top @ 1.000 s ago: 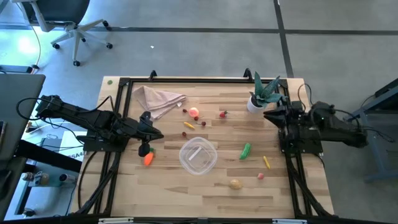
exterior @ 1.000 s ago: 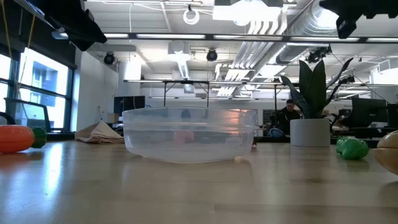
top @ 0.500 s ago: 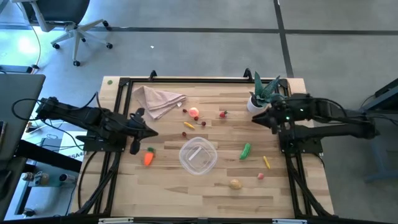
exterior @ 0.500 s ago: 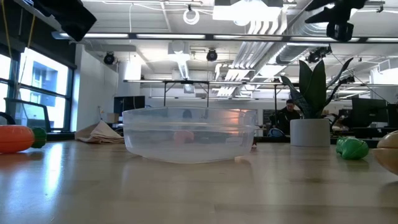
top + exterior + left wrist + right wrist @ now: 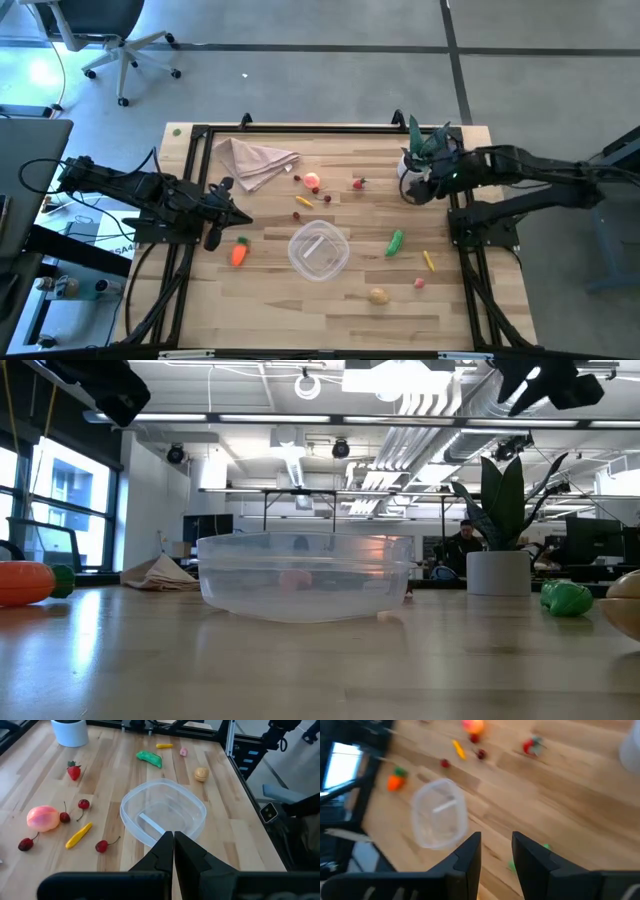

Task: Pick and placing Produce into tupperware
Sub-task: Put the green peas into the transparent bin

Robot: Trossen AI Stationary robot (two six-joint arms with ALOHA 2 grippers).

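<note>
High view, left to right: the left gripper (image 5: 212, 240) waits at the table's left edge, fingers pressed together on nothing, the orange carrot (image 5: 238, 255) just beside it. The tupperware (image 5: 319, 251) sits mid-table with no produce in it; the green pepper (image 5: 395, 241) lies to its right. The right gripper (image 5: 414, 190) hovers by the potted plant (image 5: 418, 152), fingers parted and bare. It probably needs to choose one piece, descend straight over it and straddle it before closing.
</note>
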